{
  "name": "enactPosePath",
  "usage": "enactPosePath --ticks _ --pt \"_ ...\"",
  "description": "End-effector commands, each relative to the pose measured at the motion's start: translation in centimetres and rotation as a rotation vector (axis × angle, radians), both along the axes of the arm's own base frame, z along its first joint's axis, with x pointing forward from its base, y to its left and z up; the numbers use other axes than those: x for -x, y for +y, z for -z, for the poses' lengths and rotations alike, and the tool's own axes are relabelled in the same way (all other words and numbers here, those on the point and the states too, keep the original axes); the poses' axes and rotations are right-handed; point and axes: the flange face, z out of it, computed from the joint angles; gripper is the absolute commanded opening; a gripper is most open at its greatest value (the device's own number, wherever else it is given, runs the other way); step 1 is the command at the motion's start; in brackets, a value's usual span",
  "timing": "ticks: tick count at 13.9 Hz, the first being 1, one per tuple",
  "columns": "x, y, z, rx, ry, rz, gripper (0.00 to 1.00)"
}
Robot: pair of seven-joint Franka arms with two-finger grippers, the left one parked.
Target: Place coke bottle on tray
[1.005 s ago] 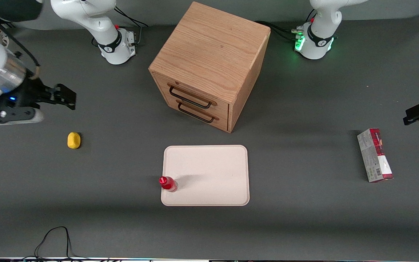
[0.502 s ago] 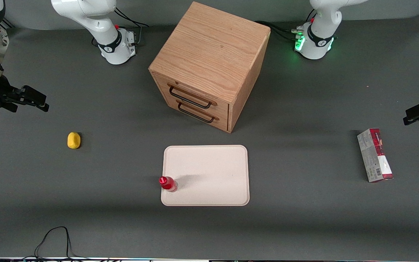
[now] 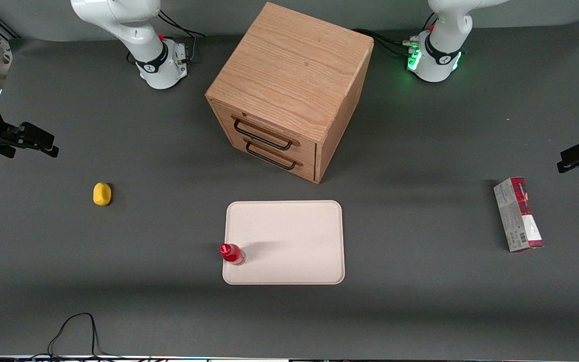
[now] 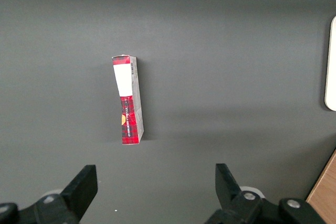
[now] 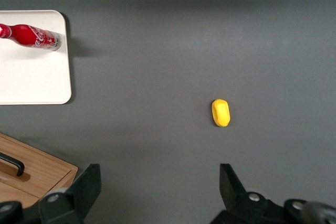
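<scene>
The coke bottle (image 3: 231, 253), small and red with a red cap, stands upright on the cream-white tray (image 3: 289, 236), at the tray's corner nearest the front camera on the working arm's side. In the right wrist view the bottle (image 5: 31, 36) shows on the tray (image 5: 31, 77). My right gripper (image 3: 43, 143) hangs high over the table toward the working arm's end, well away from the tray and farther from the front camera than the yellow lump. Its jaws stand wide apart and hold nothing (image 5: 160, 182).
A yellow lemon-like lump (image 3: 102, 194) lies on the table near the gripper; it also shows in the right wrist view (image 5: 220, 113). A wooden drawer cabinet (image 3: 289, 90) stands farther back than the tray. A red-and-grey carton (image 3: 518, 213) lies toward the parked arm's end.
My right gripper has drawn back from the tray toward the working arm's end of the table. The bottle and the tray have not moved.
</scene>
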Motion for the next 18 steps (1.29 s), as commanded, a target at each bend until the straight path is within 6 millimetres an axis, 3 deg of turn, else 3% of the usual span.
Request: enactPosePath --ticks 1,18 --pt "0.81 -0.68 -0.95 0.004 -0.016 -0.016 1.0" --pt "1.31 -0.71 -0.9 0.021 0.025 -0.014 1.0"
